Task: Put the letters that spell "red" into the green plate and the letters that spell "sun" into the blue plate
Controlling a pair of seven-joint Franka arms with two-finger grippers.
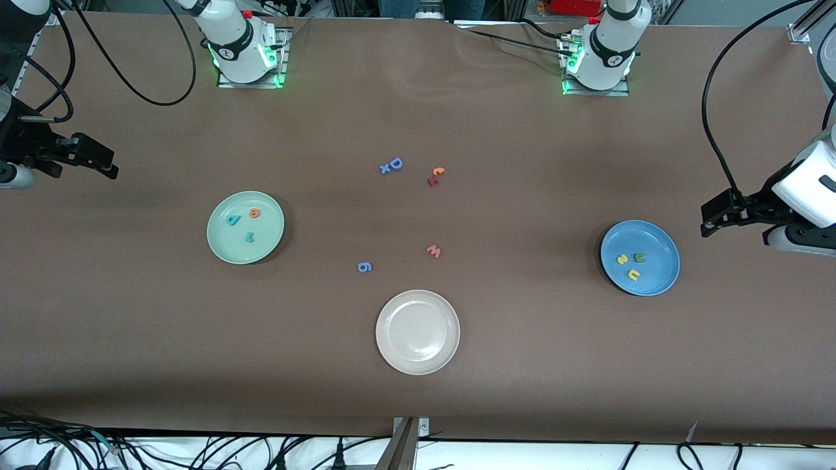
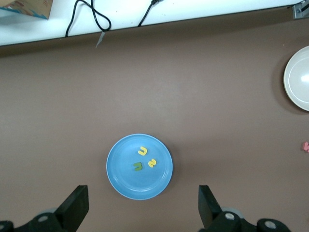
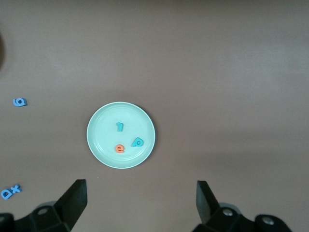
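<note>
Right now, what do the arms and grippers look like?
Both arms are white with black joint rings and green-lit bases, trailing black cables. The left gripper and right gripper are black, with two flat dark fingers each.

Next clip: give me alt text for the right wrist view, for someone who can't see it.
A green plate on a brown table holds a teal "r", an orange "e" and a teal "d". The open right gripper hangs empty above the table beside the plate; a blue "g" and a blue "D" lie loose.

A brown cloth-covered table (image 1: 418, 405), black cables (image 1: 215, 450) trailing along its white front edge
</note>
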